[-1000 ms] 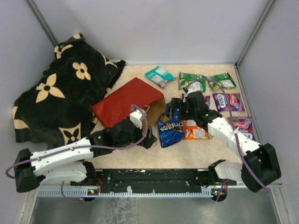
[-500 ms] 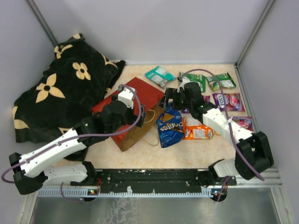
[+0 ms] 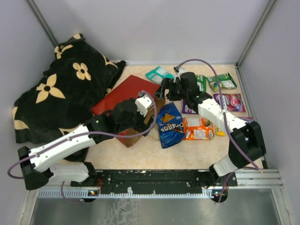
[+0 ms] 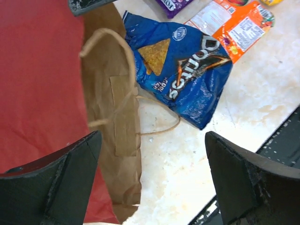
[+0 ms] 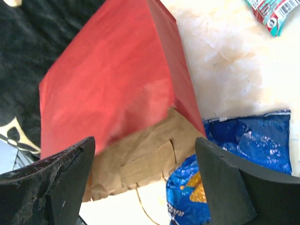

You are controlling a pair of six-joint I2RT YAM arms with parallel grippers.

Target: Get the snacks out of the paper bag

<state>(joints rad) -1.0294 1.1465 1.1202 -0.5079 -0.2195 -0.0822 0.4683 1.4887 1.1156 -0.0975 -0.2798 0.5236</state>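
Red paper bag (image 3: 124,91) lies flat on the table (image 3: 197,152), left of the blue Doritos bag (image 3: 169,124) just beside its mouth. Left end effector (image 4: 154,176) and right end effector (image 5: 140,183) hover above it, both wide open and empty.

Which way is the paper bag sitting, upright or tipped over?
Tipped over: the paper bag lies flat on its side, red face up, its brown open mouth beside the Doritos bag.
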